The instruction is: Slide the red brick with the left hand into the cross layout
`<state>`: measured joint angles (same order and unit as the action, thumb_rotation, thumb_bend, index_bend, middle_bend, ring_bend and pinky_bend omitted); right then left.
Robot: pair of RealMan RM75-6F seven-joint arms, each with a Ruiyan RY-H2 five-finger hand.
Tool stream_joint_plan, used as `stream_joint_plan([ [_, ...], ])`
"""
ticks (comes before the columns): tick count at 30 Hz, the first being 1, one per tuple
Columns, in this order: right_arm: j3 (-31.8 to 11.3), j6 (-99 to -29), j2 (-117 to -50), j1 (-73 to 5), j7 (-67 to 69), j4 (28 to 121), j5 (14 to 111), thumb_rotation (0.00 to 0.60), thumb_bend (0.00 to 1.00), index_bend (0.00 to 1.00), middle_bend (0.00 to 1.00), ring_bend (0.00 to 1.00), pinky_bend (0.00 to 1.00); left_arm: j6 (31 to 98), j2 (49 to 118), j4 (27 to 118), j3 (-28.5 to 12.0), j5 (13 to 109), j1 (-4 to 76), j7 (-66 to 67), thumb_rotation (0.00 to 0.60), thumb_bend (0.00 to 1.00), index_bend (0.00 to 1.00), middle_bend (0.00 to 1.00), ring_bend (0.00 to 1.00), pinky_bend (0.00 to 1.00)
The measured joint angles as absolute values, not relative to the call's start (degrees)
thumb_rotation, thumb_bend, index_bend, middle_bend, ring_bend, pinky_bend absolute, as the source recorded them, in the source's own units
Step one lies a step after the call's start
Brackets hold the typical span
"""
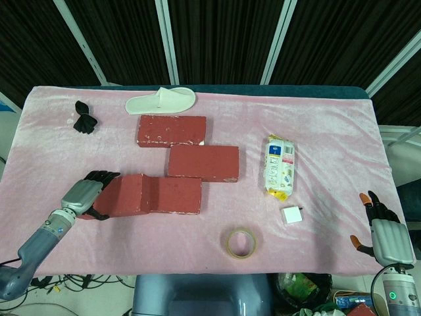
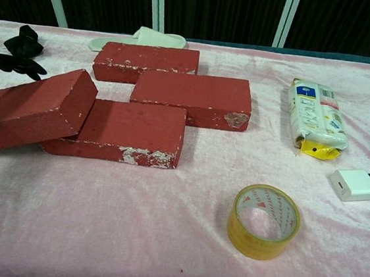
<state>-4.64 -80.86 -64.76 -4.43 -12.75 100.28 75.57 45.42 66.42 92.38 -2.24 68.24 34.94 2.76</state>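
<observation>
1. Pink velvety cloth covers the tabletop (image 1: 197, 243); its nap will likely drag on a sliding brick, so a steady push looks wiser than a flick.
2. Nearest the robot, the left hand (image 1: 85, 195) wraps its dark fingers (image 1: 103, 176) over the outer end of the tilted red brick (image 2: 32, 109), gripping it. The right hand (image 1: 388, 234) hangs off the near right table edge holding nothing, fingers slightly apart.
3. That chipped red brick leans with its inner end propped on the flat red brick beside it (image 2: 123, 131), not yet lying flat.
4. It looks heavy, rigid and rough, with crumbly corners; it should not slip, and hold is best kept on the outer end face.
5. Farther back lie the middle red brick (image 1: 203, 162) and the far red brick (image 1: 171, 130), stepped diagonally.
</observation>
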Motion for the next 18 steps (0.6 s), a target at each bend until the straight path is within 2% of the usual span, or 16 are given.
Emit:
stream_joint_plan([
  [18, -4.6, -80.9, -64.7, -4.4, -12.9, 100.4, 75.5, 0.600, 0.16, 0.08, 0.01, 0.12, 0.20, 45.9, 66.2, 92.5, -2.0, 67.6, 34.9, 4.0, 0.600, 0.00, 0.03, 0.09, 0.00, 0.00],
])
